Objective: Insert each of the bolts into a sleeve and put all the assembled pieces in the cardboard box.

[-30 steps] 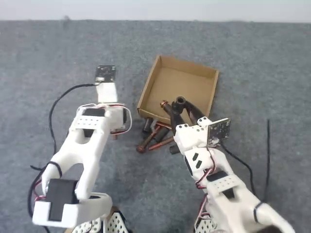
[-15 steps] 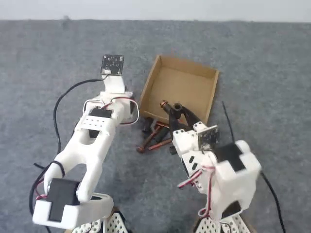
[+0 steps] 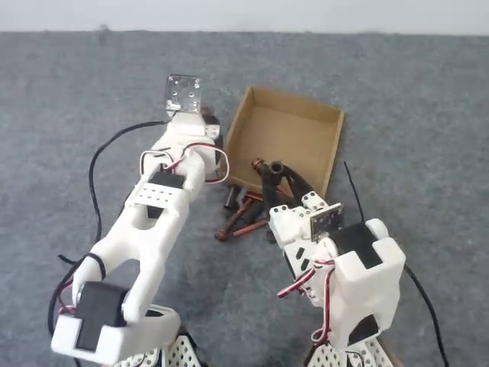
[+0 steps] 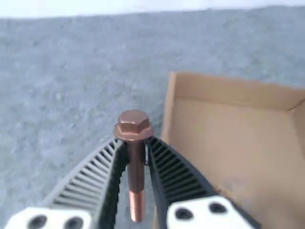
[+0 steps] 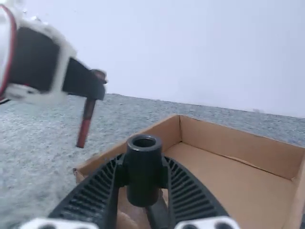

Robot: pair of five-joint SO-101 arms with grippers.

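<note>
Bolt (image 4: 136, 168) hangs head-up, pinched by left gripper (image 4: 135, 143) just left of cardboard box (image 4: 228, 89); right gripper (image 5: 143, 164) clamps black sleeve (image 5: 143, 149) upright.

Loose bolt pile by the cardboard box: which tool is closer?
Right. The right tool, gripping a sleeve, hangs just beyond the pile at the box's near wall; the left tool, gripping a bolt, is farther, beside the box's left wall.

A grey, carpet-like table cover (image 3: 428, 99) stretches back to a plain pale wall (image 3: 306, 15) behind.
</note>
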